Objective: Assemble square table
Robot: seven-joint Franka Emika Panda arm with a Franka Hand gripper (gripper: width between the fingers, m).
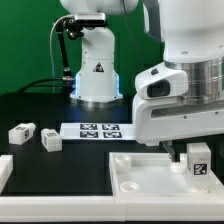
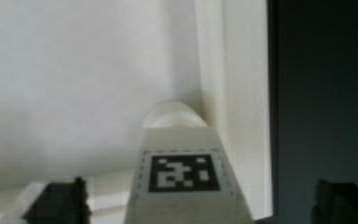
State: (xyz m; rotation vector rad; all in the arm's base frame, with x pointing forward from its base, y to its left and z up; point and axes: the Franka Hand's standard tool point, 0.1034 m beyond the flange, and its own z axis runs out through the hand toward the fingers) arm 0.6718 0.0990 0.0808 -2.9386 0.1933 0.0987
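Note:
The square table's white slab (image 1: 140, 172) lies underside up at the front of the exterior view's right. Its recessed floor (image 2: 69, 90) and raised rim (image 2: 240, 80) fill the left and middle of the wrist view. One white tagged leg (image 1: 198, 162) stands upright in the slab's corner by the rim, also seen as the leg (image 2: 181, 160) in the wrist view. My gripper (image 1: 188, 156) hangs over it. In the wrist view the gripper (image 2: 202, 204) is open, with a dark finger (image 2: 59, 203) on each side of the leg and a gap to each.
Two loose white legs (image 1: 22, 131) (image 1: 50, 140) lie on the black table at the exterior view's left. The marker board (image 1: 100, 130) lies in the middle, before the white domed robot base (image 1: 97, 70). A white piece (image 1: 4, 172) shows at the left edge.

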